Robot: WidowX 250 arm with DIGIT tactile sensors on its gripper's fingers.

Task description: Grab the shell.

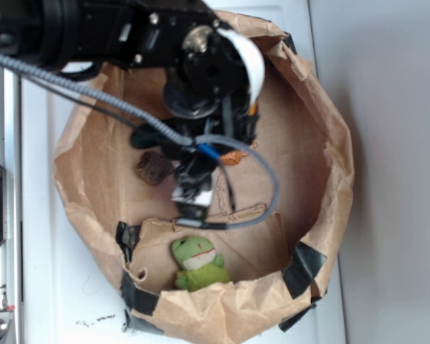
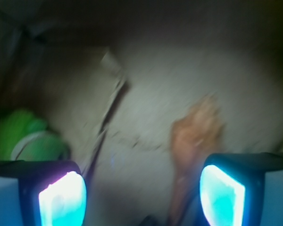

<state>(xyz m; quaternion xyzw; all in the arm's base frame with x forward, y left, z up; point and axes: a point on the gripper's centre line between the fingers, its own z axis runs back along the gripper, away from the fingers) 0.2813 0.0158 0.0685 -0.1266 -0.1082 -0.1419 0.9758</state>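
**Claw spread wide over the paper pen, shell right by one finger**

So the biggest thing here was the crumpled brown paper enclosure (image 1: 322, 143), patched with black tape at the corners and sitting on a white surface (image 1: 43, 287). The black arm (image 1: 129, 32) came in from the upper left and hung over the middle, cables looping down.

The gripper (image 2: 141, 188) was spread wide with nothing between its two glowing pads (image 2: 63, 200).

The orange-brown shell (image 2: 195, 136) lay on the paper floor just ahead of the right-side pad in the wrist view, blurry, not pinched. In the exterior view only a sliver of it (image 1: 233, 158) peeked past the arm.

A green frog plush (image 1: 197, 264) sat near the bottom wall, and a small brown rock (image 1: 154, 168) rested left of the arm.
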